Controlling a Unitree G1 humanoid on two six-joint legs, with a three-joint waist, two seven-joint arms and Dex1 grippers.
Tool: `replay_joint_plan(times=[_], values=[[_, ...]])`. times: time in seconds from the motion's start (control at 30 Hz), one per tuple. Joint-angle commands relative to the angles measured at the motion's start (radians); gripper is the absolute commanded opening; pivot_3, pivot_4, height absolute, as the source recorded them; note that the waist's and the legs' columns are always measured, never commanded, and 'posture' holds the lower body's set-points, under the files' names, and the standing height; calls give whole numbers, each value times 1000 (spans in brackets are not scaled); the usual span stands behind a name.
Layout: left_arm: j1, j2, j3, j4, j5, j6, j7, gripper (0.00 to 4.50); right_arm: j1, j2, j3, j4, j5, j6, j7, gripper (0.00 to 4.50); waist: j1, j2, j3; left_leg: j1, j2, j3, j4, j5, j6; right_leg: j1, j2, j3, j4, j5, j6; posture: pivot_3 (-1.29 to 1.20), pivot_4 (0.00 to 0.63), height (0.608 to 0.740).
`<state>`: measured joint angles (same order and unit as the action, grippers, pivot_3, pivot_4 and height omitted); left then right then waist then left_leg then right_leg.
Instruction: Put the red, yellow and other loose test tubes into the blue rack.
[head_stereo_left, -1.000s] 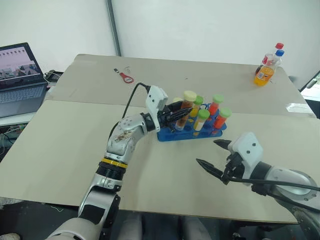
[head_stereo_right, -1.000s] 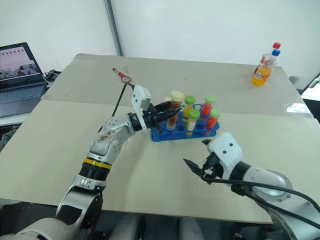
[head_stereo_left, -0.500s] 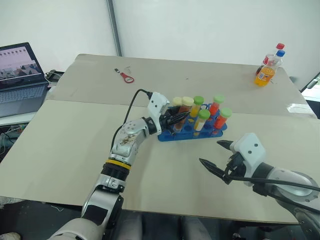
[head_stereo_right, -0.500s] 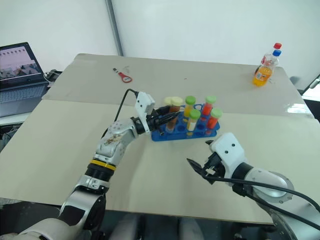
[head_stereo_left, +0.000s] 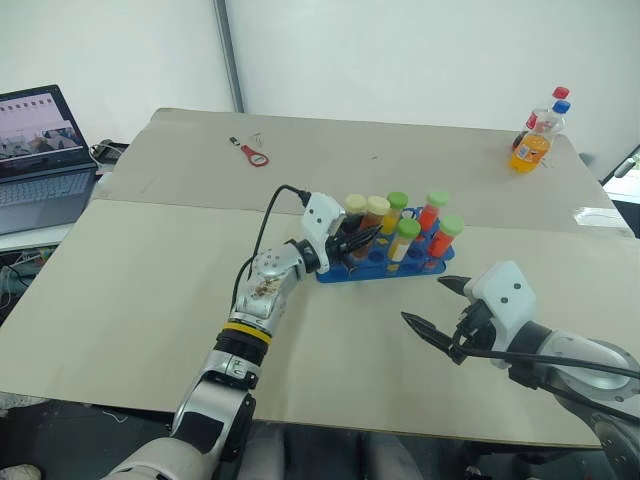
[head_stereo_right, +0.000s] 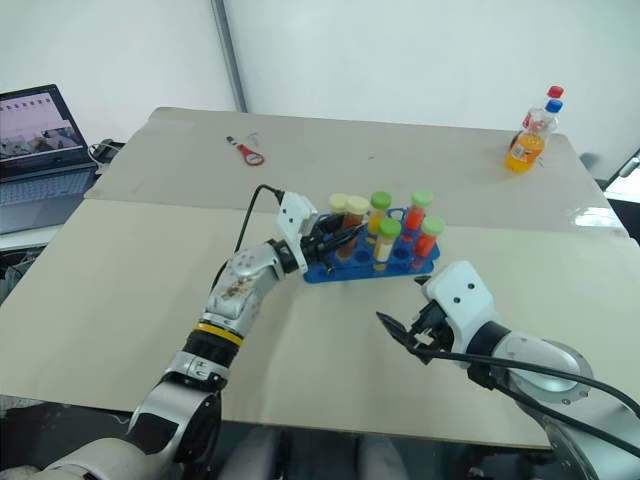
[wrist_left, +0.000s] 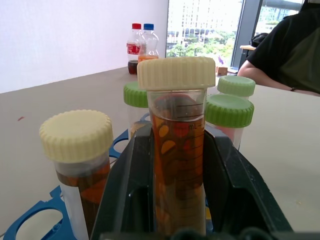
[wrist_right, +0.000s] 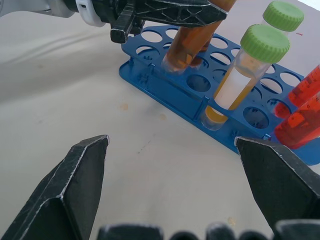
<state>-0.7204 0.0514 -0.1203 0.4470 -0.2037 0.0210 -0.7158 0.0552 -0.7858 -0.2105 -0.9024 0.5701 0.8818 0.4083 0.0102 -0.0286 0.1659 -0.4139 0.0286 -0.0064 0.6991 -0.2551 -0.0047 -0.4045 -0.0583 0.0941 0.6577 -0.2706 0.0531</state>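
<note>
The blue rack (head_stereo_left: 388, 264) stands mid-table with several capped tubes upright in it: one amber with a pale-yellow cap (wrist_left: 76, 150), one yellow with a green cap (wrist_right: 235, 82), and red ones (wrist_right: 300, 117). My left gripper (head_stereo_left: 362, 238) is shut on another amber-brown test tube with a pale-yellow cap (wrist_left: 176, 150). It holds the tube slightly tilted over the rack's left end, and in the right wrist view the tube's lower end sits in a front-row hole. My right gripper (head_stereo_left: 424, 301) hovers open in front of the rack, to its right, with nothing between its fingers.
An orange soda bottle (head_stereo_left: 528, 150) stands at the table's far right. A red-handled tool (head_stereo_left: 252, 153) lies at the far left. A laptop (head_stereo_left: 40, 150) sits on a side table to the left. A seated person (wrist_left: 292, 45) shows beyond the table.
My left gripper has lowered the amber tube toward the rack, and its cap still sits higher than the other caps. The right arm has stayed put.
</note>
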Motion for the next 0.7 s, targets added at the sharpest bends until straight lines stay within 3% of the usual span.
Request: replay_joint_plan(times=[0.03, 0.07, 0.33, 0.53, 0.7], values=[[10, 2, 6, -5, 9, -42, 3, 844, -10, -4, -24, -27, -8, 1, -9, 4500, 0, 0, 0, 0, 0, 0, 0, 0, 0, 0, 0, 0, 0, 0, 0, 0, 150, 719], [11, 5, 10, -5, 10, -51, 4, 844, -10, -4, -23, -26, -8, 1, -9, 4500, 0, 0, 0, 0, 0, 0, 0, 0, 0, 0, 0, 0, 0, 0, 0, 0, 150, 719], [44, 57, 13, -100, -10, 5, -23, 4459, -7, -3, -27, -14, -12, -13, -2, 4500, -2, 0, 0, 0, 0, 0, -1, 0, 0, 0, 0, 0, 0, 0, 0, 0, 150, 719], [131, 177, 30, -293, -31, 108, -66, 4459, -4, -19, -34, 26, -57, -75, 33, 4500, -6, 0, 0, 0, 0, 0, -1, 0, 0, 0, 0, 0, 0, 0, 0, 0, 150, 719], [223, 329, 34, -483, -62, 215, -139, 4459, 18, -42, -33, 137, -185, -308, 126, 4500, -10, 0, 0, 1, 1, 0, -2, 0, 0, 0, 0, 0, 0, 0, 0, 0, 150, 719]])
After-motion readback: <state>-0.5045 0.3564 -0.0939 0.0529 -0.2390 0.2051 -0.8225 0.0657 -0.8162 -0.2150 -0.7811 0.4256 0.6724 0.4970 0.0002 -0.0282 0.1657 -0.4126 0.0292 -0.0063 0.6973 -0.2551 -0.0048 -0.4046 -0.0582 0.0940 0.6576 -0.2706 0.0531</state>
